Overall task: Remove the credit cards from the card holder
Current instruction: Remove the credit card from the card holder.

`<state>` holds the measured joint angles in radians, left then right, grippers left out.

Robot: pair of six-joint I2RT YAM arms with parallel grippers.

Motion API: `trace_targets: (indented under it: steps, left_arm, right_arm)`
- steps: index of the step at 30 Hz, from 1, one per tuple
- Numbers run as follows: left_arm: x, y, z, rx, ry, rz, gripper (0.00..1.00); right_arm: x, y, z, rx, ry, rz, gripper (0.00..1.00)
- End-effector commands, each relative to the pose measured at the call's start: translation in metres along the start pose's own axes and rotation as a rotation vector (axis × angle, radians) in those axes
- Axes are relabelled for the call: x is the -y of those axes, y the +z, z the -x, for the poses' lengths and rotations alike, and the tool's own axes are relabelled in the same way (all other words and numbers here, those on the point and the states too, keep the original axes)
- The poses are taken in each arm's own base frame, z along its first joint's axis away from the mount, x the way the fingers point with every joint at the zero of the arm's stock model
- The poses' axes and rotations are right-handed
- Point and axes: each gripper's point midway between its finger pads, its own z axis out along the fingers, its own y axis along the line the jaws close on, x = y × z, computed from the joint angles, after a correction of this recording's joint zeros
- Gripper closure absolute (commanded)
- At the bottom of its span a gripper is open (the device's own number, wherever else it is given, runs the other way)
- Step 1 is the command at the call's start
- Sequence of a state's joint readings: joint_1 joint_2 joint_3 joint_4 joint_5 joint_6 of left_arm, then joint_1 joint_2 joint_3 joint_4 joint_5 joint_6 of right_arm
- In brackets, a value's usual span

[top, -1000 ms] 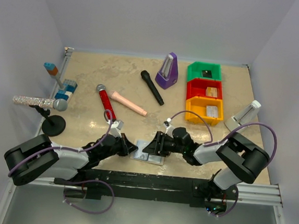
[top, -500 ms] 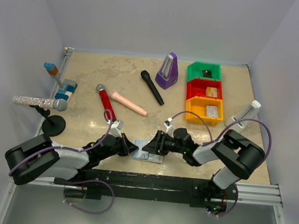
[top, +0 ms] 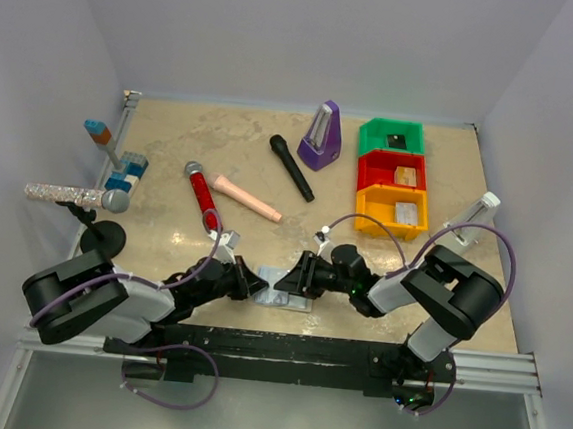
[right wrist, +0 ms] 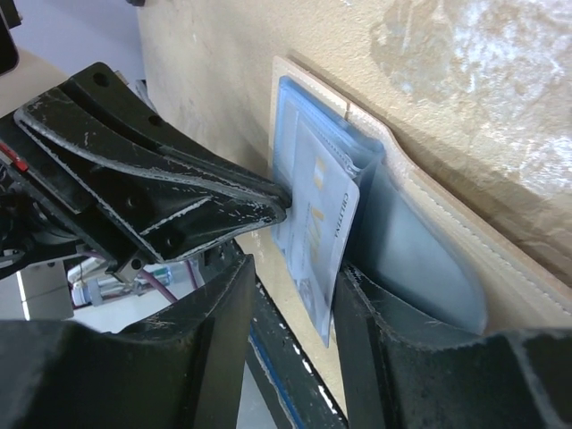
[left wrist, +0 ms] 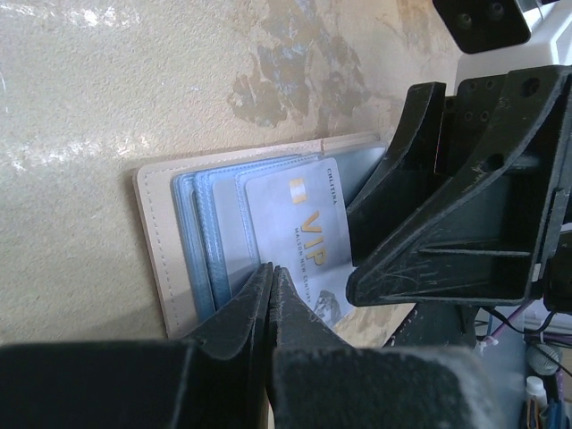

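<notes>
From above, the card holder (top: 281,298) lies open on the bench (top: 172,144), directly under the tips of the left fingers (top: 252,286) and the right fingers (top: 284,285), which meet over it. It is close to the bench edge, so a strong pull could drag it off.

In the left wrist view, the left fingers are pressed together and hold nothing. Their tip rests on the blue pockets (left wrist: 204,234), just beside a pale VIP card (left wrist: 302,225). If the tip also presses on this card, the card may jam.

In the right wrist view, the right fingers are spread, one on each side of the raised card edge (right wrist: 332,239), not yet pinching. If they close badly, they could bend the thin card, slip off it, or catch the pocket too, and then the whole holder would lift.
</notes>
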<state>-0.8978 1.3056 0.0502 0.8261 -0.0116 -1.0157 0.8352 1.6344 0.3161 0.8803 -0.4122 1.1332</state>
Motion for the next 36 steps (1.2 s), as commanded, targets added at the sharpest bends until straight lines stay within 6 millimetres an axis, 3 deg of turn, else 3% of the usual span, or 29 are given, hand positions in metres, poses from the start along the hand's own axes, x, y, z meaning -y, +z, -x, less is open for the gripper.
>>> trace_targets:
  steps: [1, 9, 20, 36]
  left_arm:
    - [-0.045, -0.03, -0.047, -0.128, -0.012, 0.073, 1.0]
    - [-0.05, -0.031, -0.043, -0.108, -0.004, 0.098, 1.0]
    - [-0.061, -0.032, -0.037, -0.086, 0.027, 0.177, 1.0]
    - [-0.078, -0.035, -0.04, -0.104, 0.032, 0.268, 1.0]
  right_arm:
    - [-0.038, 0.006, 0.015, 0.026, -0.053, 0.123, 0.59]
    - [-0.028, -0.001, 0.013, 0.023, -0.06, 0.086, 0.7]
    - [-0.031, -0.003, 0.016, 0.027, -0.062, 0.102, 0.78]
    - [-0.031, -0.01, 0.018, 0.031, -0.07, 0.098, 0.83]
